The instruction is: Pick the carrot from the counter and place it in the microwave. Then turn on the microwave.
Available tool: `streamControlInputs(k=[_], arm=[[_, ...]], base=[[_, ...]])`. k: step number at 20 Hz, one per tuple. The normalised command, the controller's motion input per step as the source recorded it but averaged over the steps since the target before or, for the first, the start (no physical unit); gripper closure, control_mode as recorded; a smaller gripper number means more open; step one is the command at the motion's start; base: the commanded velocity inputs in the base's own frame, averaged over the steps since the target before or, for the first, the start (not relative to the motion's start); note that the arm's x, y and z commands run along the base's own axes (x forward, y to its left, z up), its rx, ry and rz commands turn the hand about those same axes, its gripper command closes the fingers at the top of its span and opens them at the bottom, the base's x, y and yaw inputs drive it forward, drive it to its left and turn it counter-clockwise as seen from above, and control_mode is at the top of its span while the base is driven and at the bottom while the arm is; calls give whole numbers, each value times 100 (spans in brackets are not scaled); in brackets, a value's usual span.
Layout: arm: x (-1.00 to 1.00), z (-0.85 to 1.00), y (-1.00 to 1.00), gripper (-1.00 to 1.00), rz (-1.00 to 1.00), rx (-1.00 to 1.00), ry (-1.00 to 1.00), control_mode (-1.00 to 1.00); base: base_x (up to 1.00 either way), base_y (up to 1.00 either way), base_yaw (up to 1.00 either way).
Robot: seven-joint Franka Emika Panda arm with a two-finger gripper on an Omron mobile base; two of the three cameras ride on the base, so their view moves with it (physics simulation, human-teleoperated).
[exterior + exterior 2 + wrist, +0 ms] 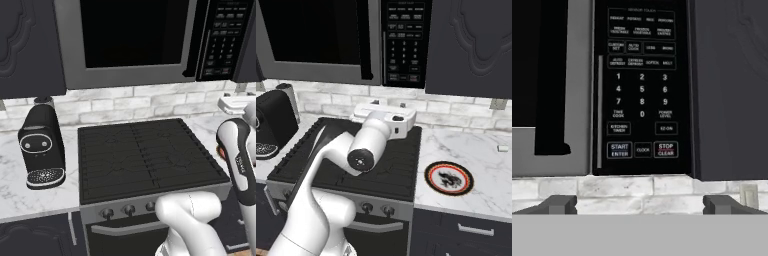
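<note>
Far left, the coffee machine (41,147) stands on the counter (30,192), just beside the stovetop's left edge. The black ridged stovetop (145,155) is bare, with open room across its grates. Above it hangs the microwave (130,35), its dark glass door flush in the grey frame, looking shut from here. Moving right, the button panel (641,90) sits at the microwave's right side, and that's where the hand is facing. In the hand view the gripper (639,205) is spread wide, fingers well apart with nothing between them, tips level with the white brick backsplash (612,187) below the microwave's bottom edge. The START button (619,149) and the STOP button (665,149) lie in the panel's lowest row, above and between the two fingertips, clearly apart from them. From the right base view the hand hovers in front of the stove and microwave, well away from the wall. Right of the panel a dark cabinet (471,45) butts against the microwave. An orange speck peeks from behind the arm in the left base view, too small to tell what it is. Further right, the red-rimmed plate (449,178) rests near the counter's front edge, marble open around it
</note>
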Motion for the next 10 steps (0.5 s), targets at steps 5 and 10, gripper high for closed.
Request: streamControlInputs(k=[5,10], arm=[[37,0,0,-100,0,0,0,-100],[30,0,0,-100,0,0,0,-100]], base=[[0,0,0],[0,0,0]])
